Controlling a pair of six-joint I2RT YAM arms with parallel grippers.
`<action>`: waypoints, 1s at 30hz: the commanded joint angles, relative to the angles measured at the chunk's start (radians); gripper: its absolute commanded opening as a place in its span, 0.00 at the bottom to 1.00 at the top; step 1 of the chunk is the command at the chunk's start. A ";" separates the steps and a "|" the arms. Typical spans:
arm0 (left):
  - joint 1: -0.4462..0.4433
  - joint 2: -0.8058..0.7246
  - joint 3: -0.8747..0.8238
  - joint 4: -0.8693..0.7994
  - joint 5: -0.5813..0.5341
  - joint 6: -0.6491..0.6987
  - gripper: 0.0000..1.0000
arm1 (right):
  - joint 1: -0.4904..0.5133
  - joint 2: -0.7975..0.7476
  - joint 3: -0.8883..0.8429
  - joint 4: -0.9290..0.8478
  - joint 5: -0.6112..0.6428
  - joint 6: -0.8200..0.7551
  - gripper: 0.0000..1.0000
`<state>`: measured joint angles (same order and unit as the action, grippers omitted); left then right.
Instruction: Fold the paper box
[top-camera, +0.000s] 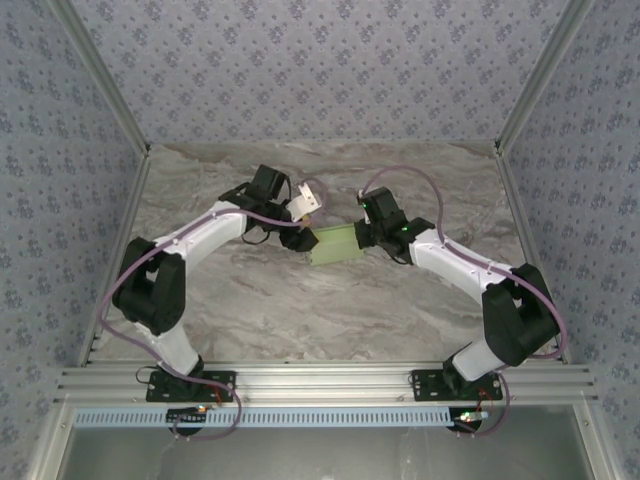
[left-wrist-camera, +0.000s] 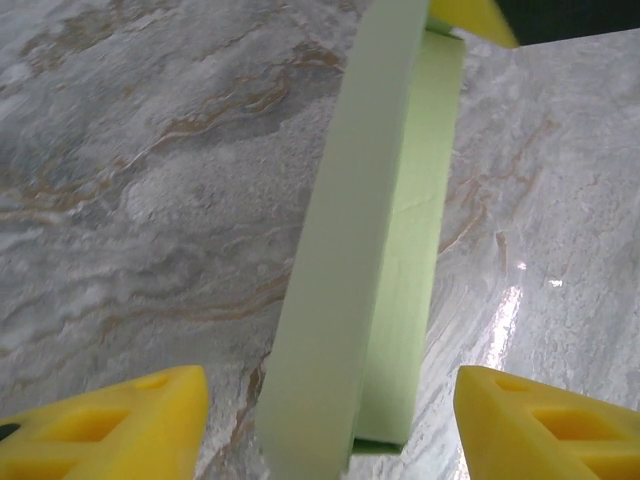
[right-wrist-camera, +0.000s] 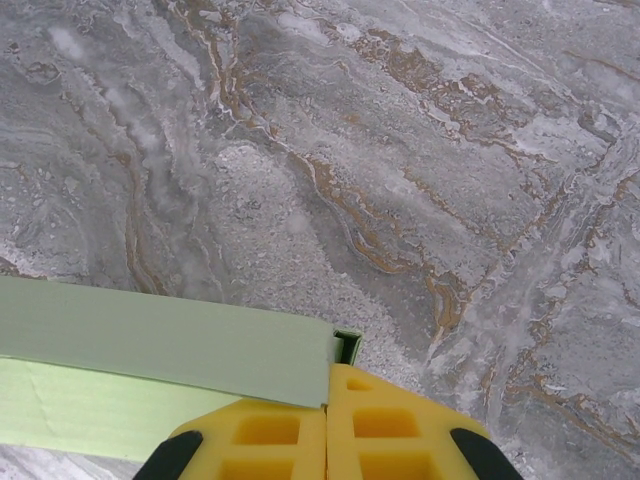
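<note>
Paper box mid-fold, one end held
Right pincer is clamped on its end; left pincer gapes astride it, not touching. Next probably needs a careful end-flap tuck.

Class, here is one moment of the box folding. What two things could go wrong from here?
1. The left gripper stands open around the box without touching it. The shut right gripper seems to pinch just one end, so the thin card could slip out or bend.
2. If the left gripper shuts here, it may squash the box's sides instead of folding them.
</note>
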<state>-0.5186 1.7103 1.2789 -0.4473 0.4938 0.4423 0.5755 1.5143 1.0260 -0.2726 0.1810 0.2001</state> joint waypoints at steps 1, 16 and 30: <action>-0.011 -0.065 -0.040 0.051 -0.118 -0.134 0.63 | 0.014 0.016 0.010 -0.101 -0.002 0.016 0.08; -0.077 -0.045 -0.018 -0.021 -0.257 -0.176 0.28 | 0.020 0.020 0.019 -0.110 0.003 0.013 0.08; -0.090 -0.031 -0.004 -0.021 -0.288 -0.226 0.07 | 0.018 0.023 0.014 -0.106 0.002 0.017 0.08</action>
<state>-0.5961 1.6608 1.2476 -0.4492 0.2081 0.2455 0.5854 1.5146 1.0370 -0.2962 0.1875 0.2024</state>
